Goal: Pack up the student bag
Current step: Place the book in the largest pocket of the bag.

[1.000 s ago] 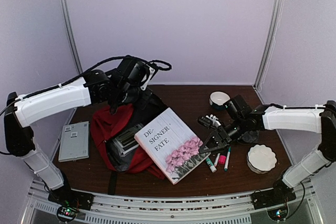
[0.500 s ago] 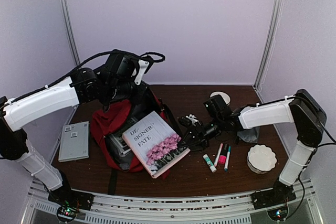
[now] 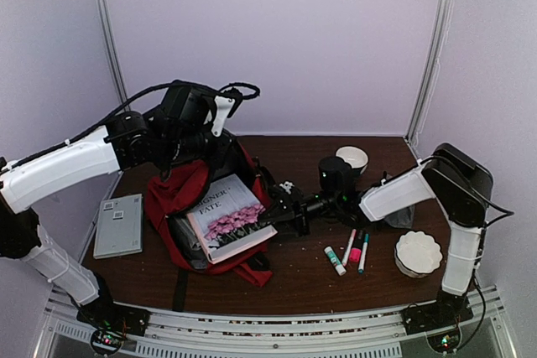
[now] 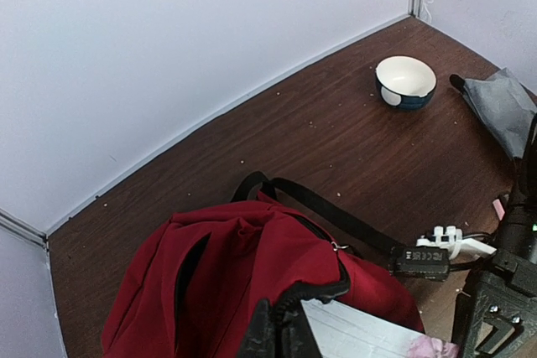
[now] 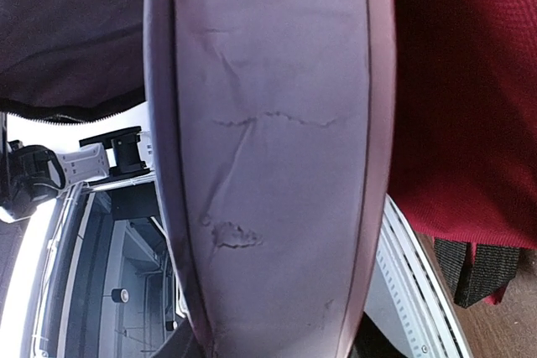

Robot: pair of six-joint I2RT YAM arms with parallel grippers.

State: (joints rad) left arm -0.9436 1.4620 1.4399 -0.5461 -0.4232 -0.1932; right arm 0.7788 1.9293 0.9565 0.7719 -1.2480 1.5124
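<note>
The student bag (image 3: 172,199) lies left of centre in the overhead view, its red fabric slumped on the brown surface (image 3: 319,291) with the mouth gaping toward the right and a black strap trailing toward the bottom edge. A book (image 3: 226,215) with pink flowers on its cover sits tilted in that mouth, partly inside and partly sticking out to the right.

The left arm rises from the lower left corner, bends and reaches over the top of the bag. In its own wrist view the left claw (image 4: 275,331) is pinched shut on the bag's black zip edge, holding that rim up off the surface.

The right arm climbs from the lower right corner, folds sharply at the elbow on the right side and runs low toward the left across the middle of the frame. The right claw (image 3: 288,214) is clamped on the book's right edge. The middle of its wrist view is filled by the book, with red fabric to the right.

To the right of the bag lie three markers (image 3: 351,251) and a glue stick, side by side, just below the right forearm. One white scalloped dish (image 3: 418,253) sits to their right. One bowl (image 3: 352,158) stands above them, near the back wall. One grey pouch (image 3: 401,217) is partly hidden behind the forearm. One grey flat case (image 3: 117,224) lies just left of the bag.
</note>
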